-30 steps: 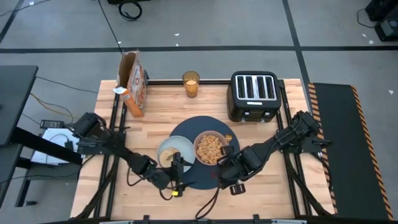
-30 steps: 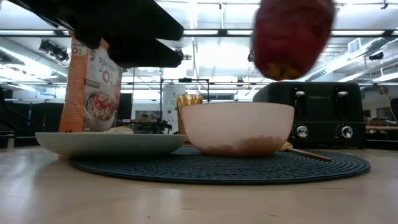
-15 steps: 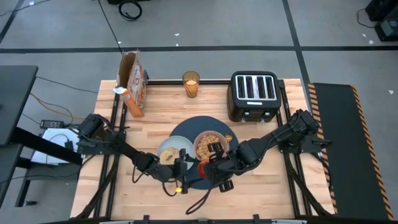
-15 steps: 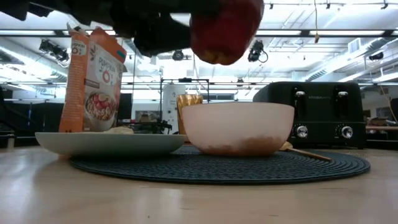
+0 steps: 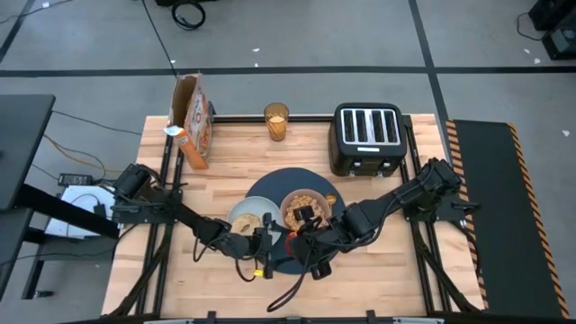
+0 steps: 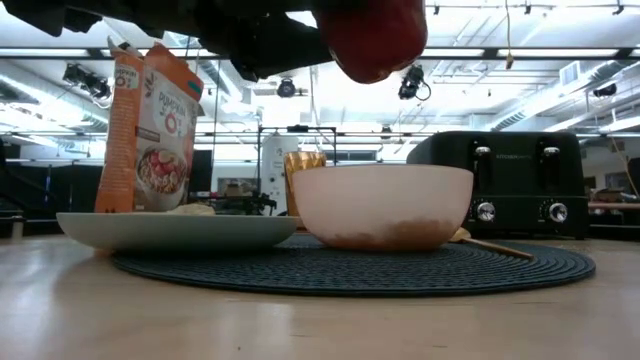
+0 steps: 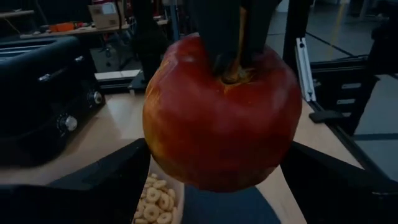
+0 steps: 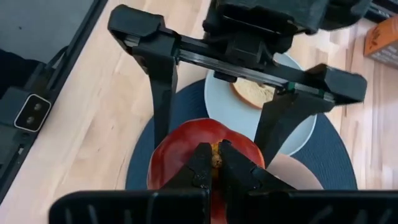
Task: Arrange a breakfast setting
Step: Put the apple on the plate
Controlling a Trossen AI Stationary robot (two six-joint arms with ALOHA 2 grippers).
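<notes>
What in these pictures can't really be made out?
- Gold spoon: low view shows only its handle and part of its head; the bowl hides the rest.
- Toast: right wrist view, partly covered by the left gripper.
- Apple: low view, top cut off by the edge.

- We see a red apple (image 7: 222,112) with a yellowish patch at its stem.
- We see a dark-blue woven mat (image 6: 400,272).
- We see a pale blue-green plate (image 6: 150,230).
- We see a pinkish bowl (image 6: 383,205).
- We see an orange-and-brown cereal box (image 6: 150,130).
- We see a black toaster (image 5: 366,137).
</notes>
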